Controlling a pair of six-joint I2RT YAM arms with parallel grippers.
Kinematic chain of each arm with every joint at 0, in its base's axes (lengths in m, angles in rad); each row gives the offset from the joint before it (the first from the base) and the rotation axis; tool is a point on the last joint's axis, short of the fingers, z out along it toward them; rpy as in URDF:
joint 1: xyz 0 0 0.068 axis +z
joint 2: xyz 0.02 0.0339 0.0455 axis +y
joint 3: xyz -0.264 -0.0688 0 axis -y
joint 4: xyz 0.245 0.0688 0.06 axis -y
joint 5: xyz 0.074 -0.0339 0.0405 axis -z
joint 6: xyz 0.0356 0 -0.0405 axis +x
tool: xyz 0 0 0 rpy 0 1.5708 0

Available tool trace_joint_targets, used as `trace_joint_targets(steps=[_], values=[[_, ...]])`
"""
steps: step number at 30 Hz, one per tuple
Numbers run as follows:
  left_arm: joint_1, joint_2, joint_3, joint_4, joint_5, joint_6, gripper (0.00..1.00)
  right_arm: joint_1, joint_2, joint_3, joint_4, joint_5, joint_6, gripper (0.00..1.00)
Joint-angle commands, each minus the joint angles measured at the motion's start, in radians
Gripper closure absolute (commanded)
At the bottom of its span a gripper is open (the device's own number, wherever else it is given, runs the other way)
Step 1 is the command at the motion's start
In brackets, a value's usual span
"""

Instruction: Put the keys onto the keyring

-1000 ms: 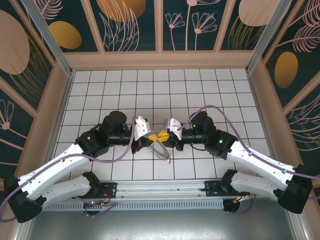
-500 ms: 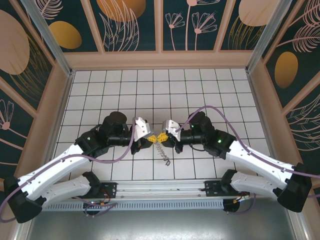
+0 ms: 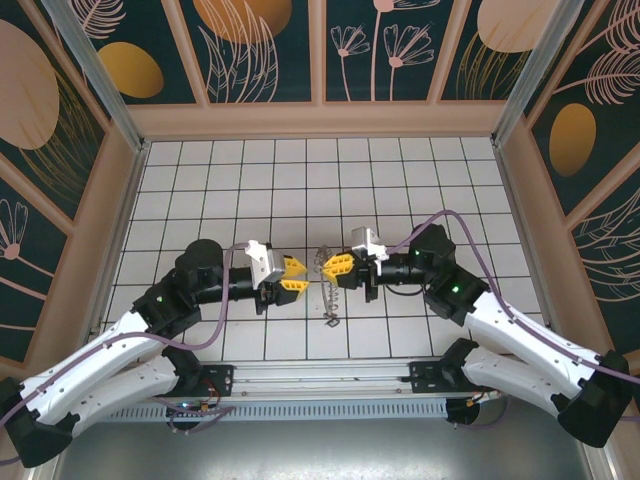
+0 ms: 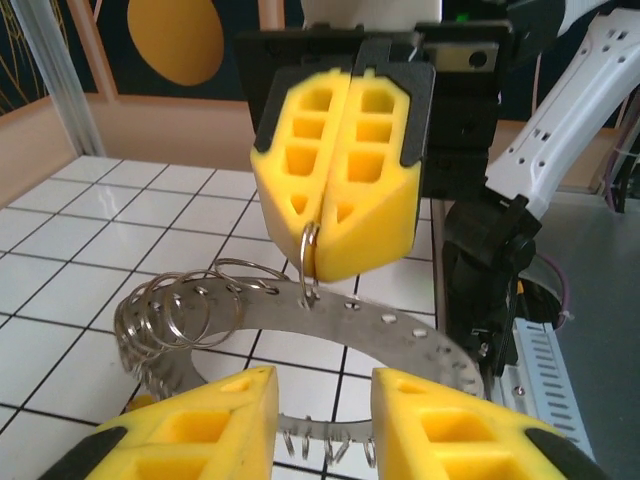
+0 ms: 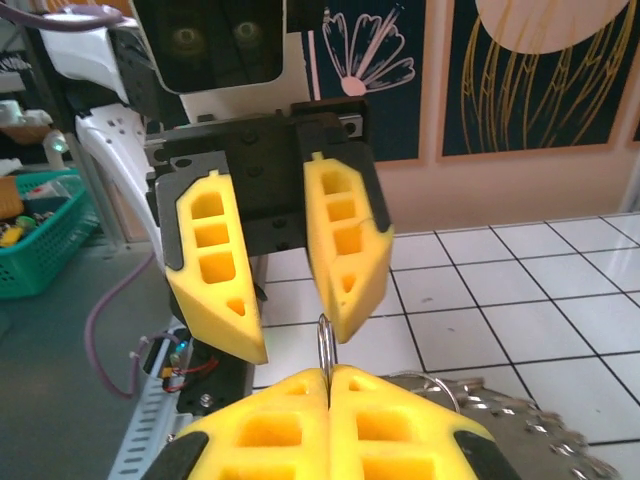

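Observation:
My right gripper [image 3: 335, 268] [image 5: 328, 385] [image 4: 320, 265] is shut on a thin wire ring [image 5: 325, 350] [image 4: 309, 250]. From that ring hangs the keyring [image 4: 400, 335] [image 3: 328, 295], a flat grey metal hoop pierced with holes. The keys [image 4: 175, 315] are small grey wire loops bunched along the hoop's left side, and more dangle under its near edge [image 4: 315, 447]. My left gripper [image 3: 292, 277] [image 4: 322, 425] [image 5: 295, 335] is open, facing the right one, with the hoop's near edge showing between its fingers untouched. The small yellow-orange piece is in the green basket.
The hoop's lower end [image 3: 331, 322] hangs well above the white tiled floor [image 3: 400, 190]. A green basket [image 5: 40, 225] sits off the table beyond the left arm. Wooden walls [image 3: 320, 118] ring the floor.
The two grippers were together at the middle. The left one has let go, opened and drawn back left. The right one has shifted right, still holding the ring, and the hoop now hangs from it.

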Motion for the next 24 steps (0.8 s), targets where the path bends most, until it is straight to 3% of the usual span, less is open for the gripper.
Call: trace_joint_targets(steps=[1, 15, 24], values=[[-0.004, 0.006, -0.012, 0.118, 0.044, -0.031, 0.67, -0.005, -0.003, -0.032, 0.183, -0.069, 0.078, 1.00], [-0.004, 0.065, -0.015, 0.221, 0.091, -0.067, 0.70, -0.006, 0.007, -0.085, 0.316, -0.097, 0.130, 1.00], [-0.004, 0.080, -0.017, 0.253, 0.105, -0.077, 0.96, -0.006, 0.003, -0.112, 0.377, -0.107, 0.147, 1.00]])
